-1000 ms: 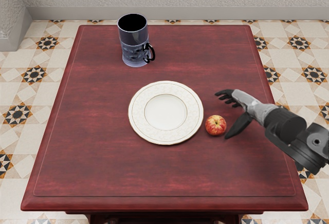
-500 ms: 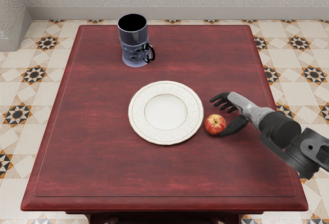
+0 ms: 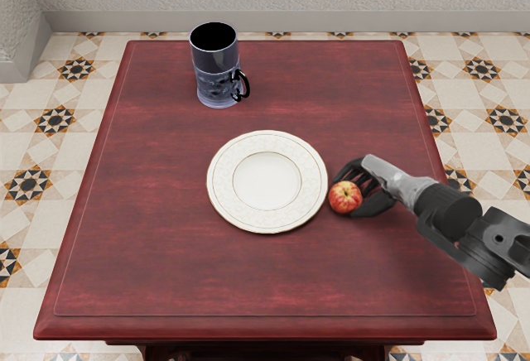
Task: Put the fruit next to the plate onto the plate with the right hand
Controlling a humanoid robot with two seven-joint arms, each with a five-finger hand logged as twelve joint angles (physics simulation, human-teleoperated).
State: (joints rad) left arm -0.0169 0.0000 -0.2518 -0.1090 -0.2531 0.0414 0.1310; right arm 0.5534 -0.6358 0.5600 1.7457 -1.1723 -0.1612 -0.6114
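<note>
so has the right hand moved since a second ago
Yes. The right hand has shifted left, toward the plate, and its fingers now curl around the apple beside the plate's right rim.

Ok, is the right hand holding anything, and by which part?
Yes: the right hand is closed on the apple, fingers over its far side, thumb at its near side. The apple rests on the table beside the plate.

No writing, label or number can be read anywhere.
</note>
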